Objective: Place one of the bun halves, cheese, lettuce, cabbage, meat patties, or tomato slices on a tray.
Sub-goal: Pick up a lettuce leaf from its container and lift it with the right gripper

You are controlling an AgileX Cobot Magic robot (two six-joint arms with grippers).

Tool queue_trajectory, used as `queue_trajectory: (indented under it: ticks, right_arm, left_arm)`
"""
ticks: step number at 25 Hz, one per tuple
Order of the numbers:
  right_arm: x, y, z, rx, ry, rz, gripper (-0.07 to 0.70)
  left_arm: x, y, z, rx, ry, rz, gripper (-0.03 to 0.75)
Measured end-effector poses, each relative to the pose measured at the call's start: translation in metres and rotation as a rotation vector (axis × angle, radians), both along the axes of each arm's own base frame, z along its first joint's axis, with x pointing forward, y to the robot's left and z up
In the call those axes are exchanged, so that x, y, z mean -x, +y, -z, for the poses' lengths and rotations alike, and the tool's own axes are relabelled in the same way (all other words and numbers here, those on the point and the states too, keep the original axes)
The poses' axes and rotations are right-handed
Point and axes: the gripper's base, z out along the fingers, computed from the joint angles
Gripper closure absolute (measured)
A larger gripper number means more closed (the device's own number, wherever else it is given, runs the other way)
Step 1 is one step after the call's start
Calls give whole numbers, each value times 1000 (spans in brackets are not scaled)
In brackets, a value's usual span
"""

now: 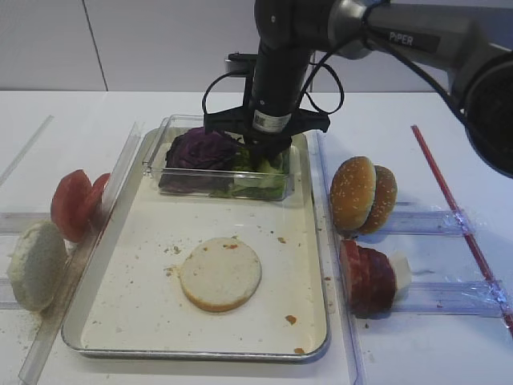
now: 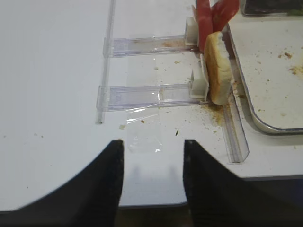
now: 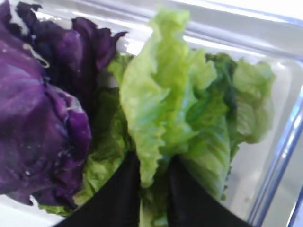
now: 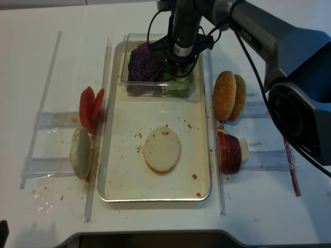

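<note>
On the left the left gripper point(image 2: 152, 177) hangs over bare bench point(image 2: 57, 71), jaws apart on nothing, well away from the greens. In the clear plastic box point(image 1: 164, 128) at the tray's point(image 1: 317, 241) far end, beside the cabbage point(image 3: 38, 123), the lettuce point(image 3: 156, 109) stands between the right gripper's point(image 3: 154, 189) jaws, pinched at its base, its long axis running straight away from them; the right arm is clearly nearer.
</note>
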Motion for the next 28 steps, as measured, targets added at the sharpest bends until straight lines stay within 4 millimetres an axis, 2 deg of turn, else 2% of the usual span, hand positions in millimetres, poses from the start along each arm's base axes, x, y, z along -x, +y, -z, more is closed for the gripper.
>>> queue_trajectory:
  ticks: [3,6,9,17,28]
  right_arm:
    - [1,0,0,6,8,-6,550]
    - [1,-1,0,10,15,-7,574]
    - [1,0,-7,9,15,-9,579]
    - [-5,2,-44,-24,-66,-14,582]
    - [5,0,-76,-84,-97,-15,583]
  left_arm:
    - [0,0,0,0,0,0,428]
    - [0,0,0,0,0,0,428]
    - [0,0,0,0,0,0,428]
    - [0,0,0,0,0,0,429]
    - [0,0,0,0,0,0,429]
